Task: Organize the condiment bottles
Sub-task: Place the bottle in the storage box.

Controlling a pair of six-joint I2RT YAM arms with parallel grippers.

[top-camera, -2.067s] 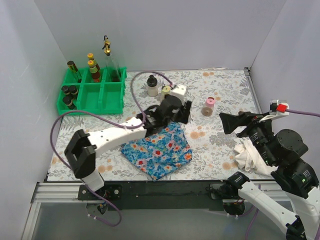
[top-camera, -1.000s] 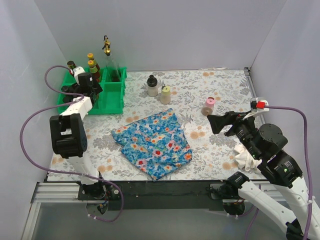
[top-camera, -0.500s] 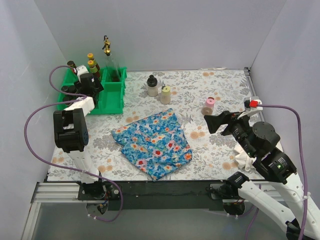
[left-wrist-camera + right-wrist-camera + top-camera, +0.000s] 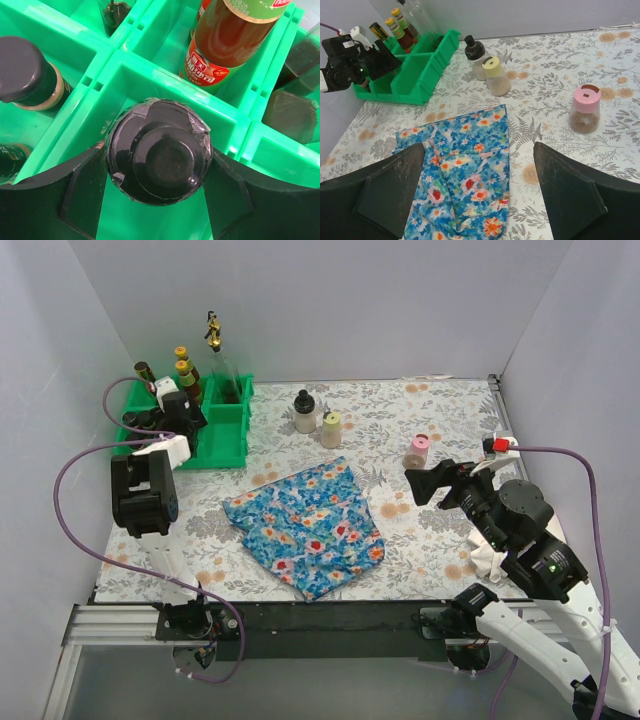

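Note:
My left gripper [image 4: 180, 410] is over the green tray [image 4: 225, 435], shut on a dark black-capped jar [image 4: 159, 165] that stands in a front compartment. A red-labelled sauce bottle [image 4: 225, 45] stands in the compartment behind it, and the tall clear gold-topped bottle [image 4: 218, 360] at the tray's back right. On the table stand a white black-capped bottle [image 4: 305, 412], a cream shaker [image 4: 331, 429] and a pink-lidded shaker [image 4: 417, 452]. My right gripper [image 4: 425, 483] is open and empty, in the air just in front of the pink-lidded shaker [image 4: 585, 110].
A blue floral cloth [image 4: 310, 525] lies crumpled in the middle of the table. A white cloth [image 4: 490, 550] lies under my right arm. More dark jars [image 4: 25, 70] fill the tray's left compartments. Walls close the table on three sides.
My left gripper went from the table's middle to the tray and has held there. My right gripper has crept left and forward toward the pink-lidded shaker.

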